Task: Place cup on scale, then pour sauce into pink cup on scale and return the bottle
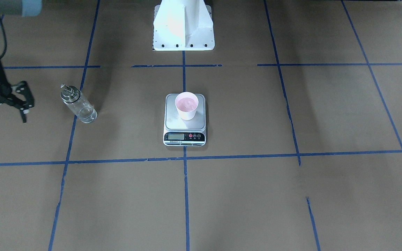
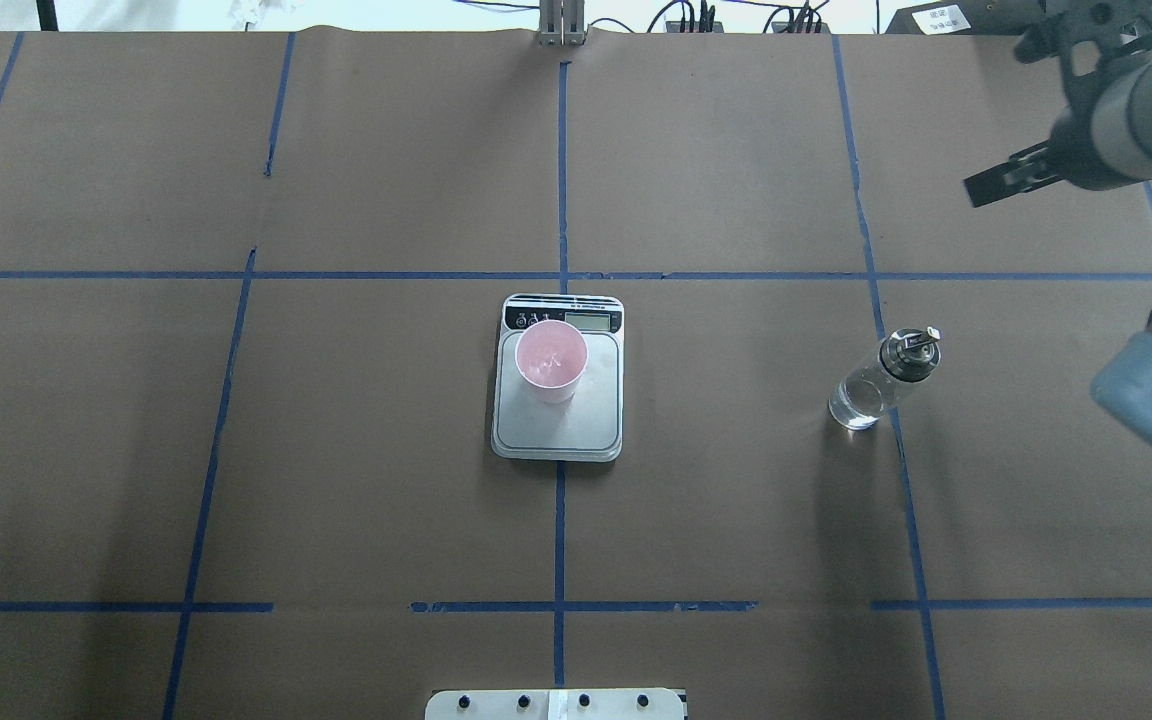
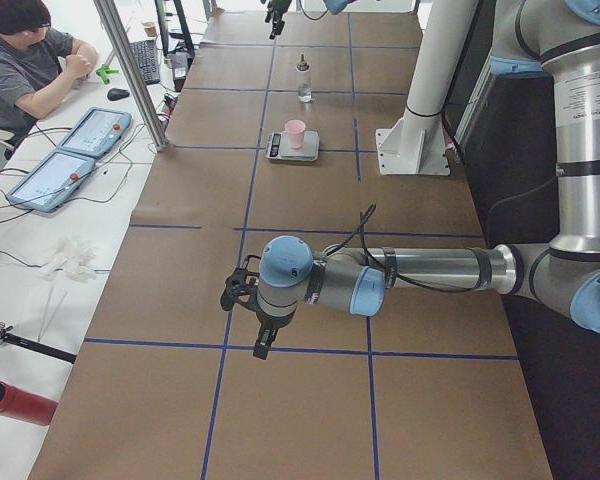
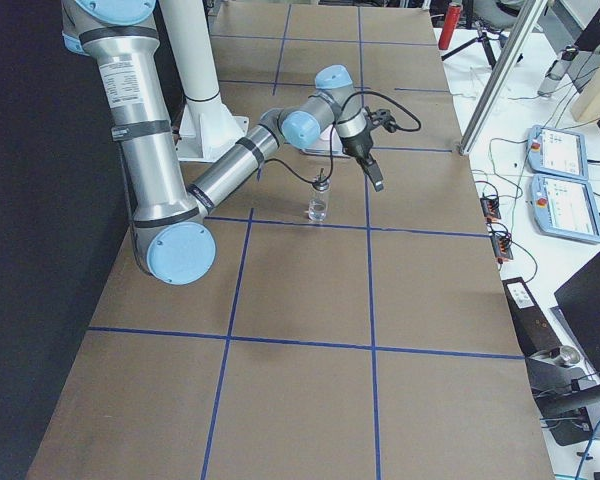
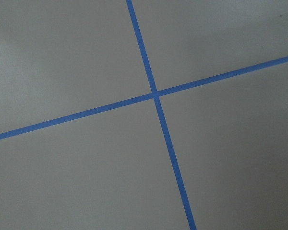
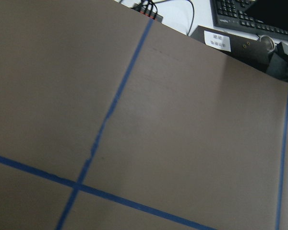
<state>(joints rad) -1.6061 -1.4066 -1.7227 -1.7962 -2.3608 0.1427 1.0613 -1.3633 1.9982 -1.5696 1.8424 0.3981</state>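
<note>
The pale pink cup (image 1: 186,104) stands upright on the silver platform of the scale (image 1: 173,120) at the table's middle; it also shows in the overhead view (image 2: 551,360). The clear glass bottle (image 1: 79,104) with its silver cap stands alone on the table, with clear liquid in it; it also shows in the overhead view (image 2: 881,385). My right gripper (image 1: 24,103) is open and empty. My left gripper (image 3: 250,320) shows only in the exterior left view, far from the scale; I cannot tell if it is open or shut.
The white robot base (image 1: 183,28) stands behind the scale. Blue tape lines (image 2: 561,200) grid the brown table. An operator (image 3: 30,60) sits beyond the table's edge with tablets (image 3: 75,150) beside him.
</note>
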